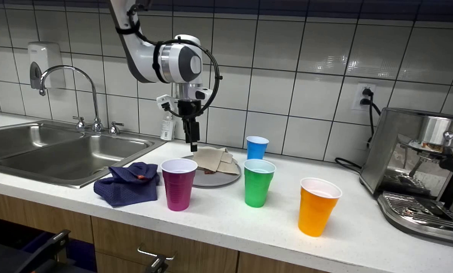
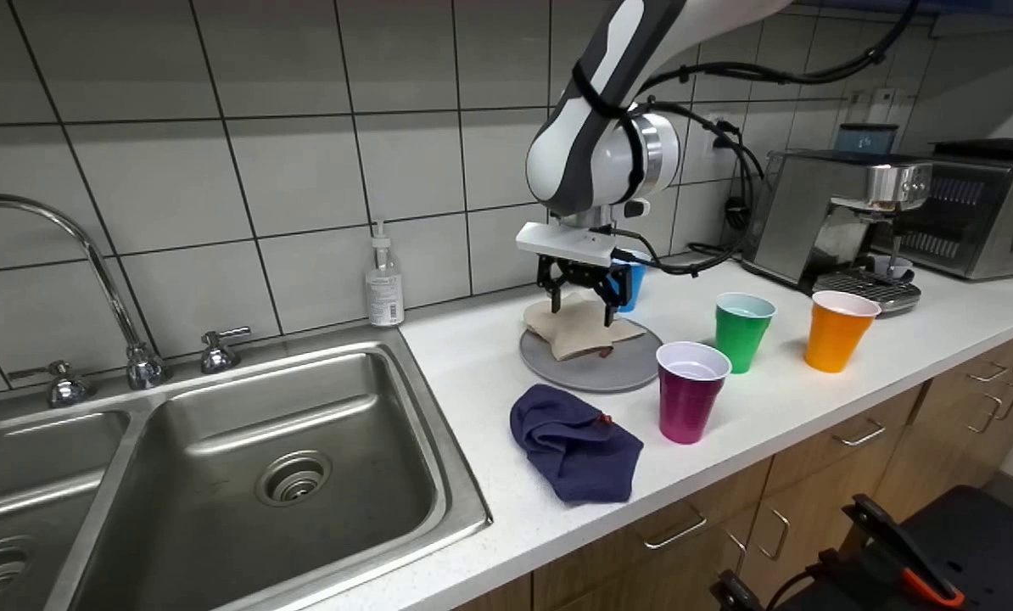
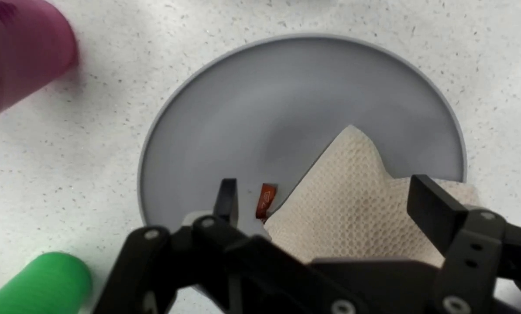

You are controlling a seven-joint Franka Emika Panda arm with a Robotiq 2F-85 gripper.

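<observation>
- Navy cloth (image 2: pixel 574 450) lies bunched on the counter (image 2: pixel 472 378), untouched
- Beige cloth (image 2: pixel 573 336) rests folded on the gray plate (image 2: pixel 608 375), not yet gripped
- Pincer (image 2: pixel 583 311) hangs spread above it, holding nothing
- Purple cup (image 2: pixel 690 399), green cup (image 2: pixel 739 339) and orange cup (image 2: pixel 837 335) stand upright

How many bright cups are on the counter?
4: the purple cup by the navy cloth, orange cup nearest the coffee machine, green cup between them, and blue cup near the tiled wall.
</observation>
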